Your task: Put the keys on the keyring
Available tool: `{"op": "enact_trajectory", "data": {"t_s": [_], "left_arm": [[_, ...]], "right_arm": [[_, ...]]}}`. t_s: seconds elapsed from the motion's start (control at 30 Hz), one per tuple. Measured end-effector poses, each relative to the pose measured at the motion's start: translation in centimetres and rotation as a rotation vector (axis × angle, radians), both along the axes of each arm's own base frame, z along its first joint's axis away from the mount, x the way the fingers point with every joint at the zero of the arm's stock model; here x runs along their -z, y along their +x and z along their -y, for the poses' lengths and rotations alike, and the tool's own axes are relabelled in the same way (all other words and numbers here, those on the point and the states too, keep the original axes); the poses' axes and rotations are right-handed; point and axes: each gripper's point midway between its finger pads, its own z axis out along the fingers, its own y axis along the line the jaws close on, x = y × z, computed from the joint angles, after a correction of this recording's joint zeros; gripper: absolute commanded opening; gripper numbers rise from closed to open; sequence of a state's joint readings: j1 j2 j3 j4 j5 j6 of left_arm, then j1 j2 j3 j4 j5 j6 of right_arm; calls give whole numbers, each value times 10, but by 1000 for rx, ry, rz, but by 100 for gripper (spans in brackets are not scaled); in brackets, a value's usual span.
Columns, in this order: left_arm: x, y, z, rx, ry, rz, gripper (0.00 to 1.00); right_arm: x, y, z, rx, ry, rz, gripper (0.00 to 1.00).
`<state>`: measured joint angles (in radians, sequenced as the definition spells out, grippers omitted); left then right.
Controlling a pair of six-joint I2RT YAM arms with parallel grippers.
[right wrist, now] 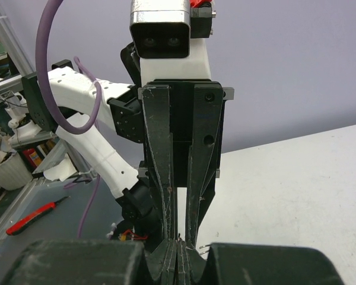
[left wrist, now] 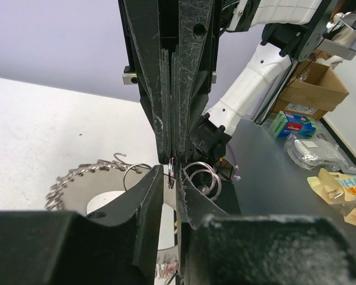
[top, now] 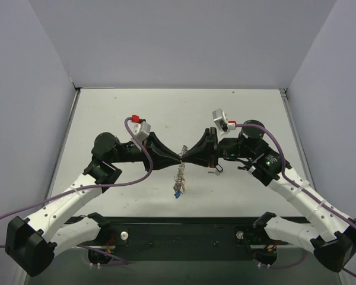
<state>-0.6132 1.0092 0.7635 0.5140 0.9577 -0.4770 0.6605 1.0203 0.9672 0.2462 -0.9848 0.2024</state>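
Observation:
My two grippers meet tip to tip above the middle of the table. My right gripper (top: 186, 157) is shut, and in the left wrist view a small metal ring (left wrist: 171, 172) hangs at its tips (left wrist: 172, 159). My left gripper (left wrist: 172, 178) stands slightly open, its fingers on either side of that ring with gaps showing. The keyring (left wrist: 71, 177), a silvery hoop with a bumpy rim, hangs just beside them; from above it dangles below the tips (top: 180, 172). A small bunch of keys (top: 178, 191) hangs at its lower end, one with a blue head. More small split rings (left wrist: 206, 177) sit by the left fingers.
A small metal piece (top: 214, 171) lies on the table under the right arm. The black base plate (top: 178, 228) runs along the near edge. Beyond the table are a cardboard box (left wrist: 311, 89), packets (left wrist: 293, 124), a red-handled tool (right wrist: 32, 217) and a white basket (right wrist: 6, 169).

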Motion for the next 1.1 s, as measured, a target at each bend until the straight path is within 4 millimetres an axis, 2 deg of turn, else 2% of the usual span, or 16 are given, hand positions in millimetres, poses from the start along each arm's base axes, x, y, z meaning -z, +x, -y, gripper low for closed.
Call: {"op": "enact_trajectory", "data": {"t_s": [0.07,0.2,0.4,0.47,0.5,0.57,0.6,0.7,0.77,0.93,1.0,1.1], "left_arm": [[0,0,2,0,5,4,21],[1,1,3,-7,16,11,0],[1,1,5,-11,30,18,0],[2,2,5,-20,35,21,0],[2,3,5,-26,38,22,0],[3,6,4,-50,46,32,0],[6,6,4,-57,58,25,0],[17,8,3,-95,98,22,0],[21,11,1,-128,120,33,0],[22,14,-8,-204,133,99,0],[22,15,-12,-232,135,125,0],[25,19,-19,-282,151,141,0]], "right_arm": [[0,0,0,0,0,0,0],[0,0,0,-1,0,-4,0],[1,1,1,6,-2,-7,0],[1,2,1,10,-3,-8,12],[1,3,1,16,-4,-8,30],[1,6,2,36,-5,-13,45],[0,10,2,55,0,-6,56],[-7,20,7,133,21,24,68],[-11,25,13,188,35,36,74],[-10,44,28,327,43,33,80],[-1,55,33,386,29,4,80],[24,72,44,493,-15,-71,81]]}}
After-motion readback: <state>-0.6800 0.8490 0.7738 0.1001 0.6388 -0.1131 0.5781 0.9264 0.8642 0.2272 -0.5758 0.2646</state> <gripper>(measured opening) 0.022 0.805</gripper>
